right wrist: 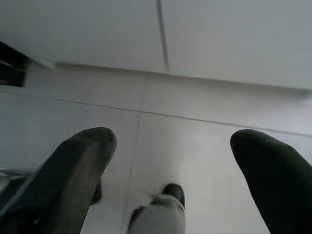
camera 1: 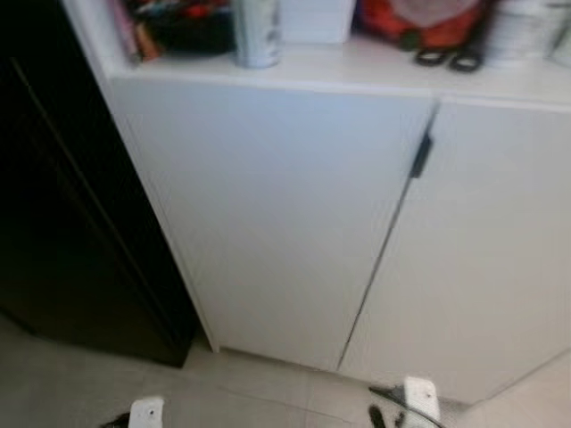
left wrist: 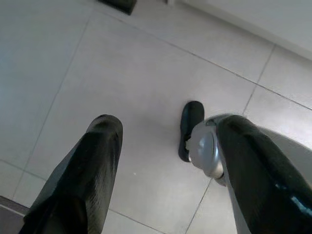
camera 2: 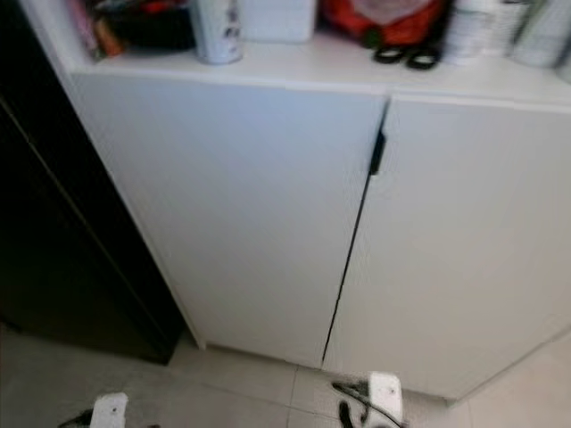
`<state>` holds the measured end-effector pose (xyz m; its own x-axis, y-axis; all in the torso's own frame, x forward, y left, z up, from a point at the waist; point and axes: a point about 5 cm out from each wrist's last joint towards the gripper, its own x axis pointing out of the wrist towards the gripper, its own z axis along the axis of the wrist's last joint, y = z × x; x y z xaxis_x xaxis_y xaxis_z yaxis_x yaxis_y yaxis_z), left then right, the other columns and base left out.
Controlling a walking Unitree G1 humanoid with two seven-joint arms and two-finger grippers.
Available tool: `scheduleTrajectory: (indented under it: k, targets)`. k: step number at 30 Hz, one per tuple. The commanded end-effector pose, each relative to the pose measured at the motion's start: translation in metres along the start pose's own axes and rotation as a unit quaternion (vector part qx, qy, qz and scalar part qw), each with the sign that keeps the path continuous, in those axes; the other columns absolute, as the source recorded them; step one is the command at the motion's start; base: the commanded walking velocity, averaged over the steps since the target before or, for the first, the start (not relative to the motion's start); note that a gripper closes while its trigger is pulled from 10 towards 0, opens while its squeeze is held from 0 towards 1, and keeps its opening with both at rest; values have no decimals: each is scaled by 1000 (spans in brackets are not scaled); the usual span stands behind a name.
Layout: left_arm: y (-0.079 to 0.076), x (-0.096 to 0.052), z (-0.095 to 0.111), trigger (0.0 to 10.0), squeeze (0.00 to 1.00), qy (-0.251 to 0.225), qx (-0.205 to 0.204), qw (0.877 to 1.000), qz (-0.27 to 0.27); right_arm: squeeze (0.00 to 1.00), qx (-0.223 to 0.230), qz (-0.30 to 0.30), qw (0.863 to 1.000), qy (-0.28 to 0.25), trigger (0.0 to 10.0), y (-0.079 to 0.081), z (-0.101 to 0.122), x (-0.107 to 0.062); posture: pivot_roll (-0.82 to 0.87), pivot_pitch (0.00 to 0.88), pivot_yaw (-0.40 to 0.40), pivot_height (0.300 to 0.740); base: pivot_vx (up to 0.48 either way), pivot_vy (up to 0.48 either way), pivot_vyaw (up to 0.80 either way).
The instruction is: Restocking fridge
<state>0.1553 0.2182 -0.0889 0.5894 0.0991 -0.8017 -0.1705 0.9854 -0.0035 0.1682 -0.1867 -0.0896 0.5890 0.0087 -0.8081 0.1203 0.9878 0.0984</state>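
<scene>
A tall dark appliance (camera 1: 62, 223), perhaps the fridge, stands at the left with its front shut. Beside it is a white cabinet (camera 1: 285, 223) with two shut doors and a small black handle (camera 1: 421, 156). Both arms hang low at my sides, the left arm (camera 1: 147, 412) and the right arm (camera 1: 419, 397), over the tiled floor (left wrist: 122, 63). My left gripper (left wrist: 165, 126) is open with nothing between its fingers. My right gripper (right wrist: 173, 139) is likewise open and holds nothing, facing the cabinet's base.
On the cabinet top stand a pale can (camera 1: 257, 31), a white box (camera 1: 312, 18), a red bag (camera 1: 419, 20), black scissors (camera 1: 451, 59) and stacked white containers (camera 1: 526, 31). My black foot (left wrist: 190, 126) rests on the light tiles.
</scene>
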Motion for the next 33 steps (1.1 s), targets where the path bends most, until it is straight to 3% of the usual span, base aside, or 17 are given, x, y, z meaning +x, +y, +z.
scheduleTrajectory:
  k: [1, 8, 20, 33]
  targets:
    - [-7, 12, 41, 10000, 0, 18, -2, 1000, 20, 0, -21, -23, 999, 43, 10000, -27, 5, -3, -9, 0, -6, 740, 0, 0, 0]
    - [-7, 12, 41, 10000, 0, 21, -3, 1000, 18, 0, -11, -24, 999, 41, 10000, -27, 4, -3, -9, 0, -5, 740, 0, 0, 0]
    - [-5, 10, 32, 10000, 0, 34, 3, 999, 24, 0, 1, -30, 999, 45, 10000, -29, -3, -5, -24, 0, 0, 740, 0, 321, 0]
    - [-7, 4, 0, 10000, 0, 66, -4, 997, 35, 0, 22, -63, 996, 65, 10000, -42, -30, -15, -29, 0, -7, 740, 0, 345, 0]
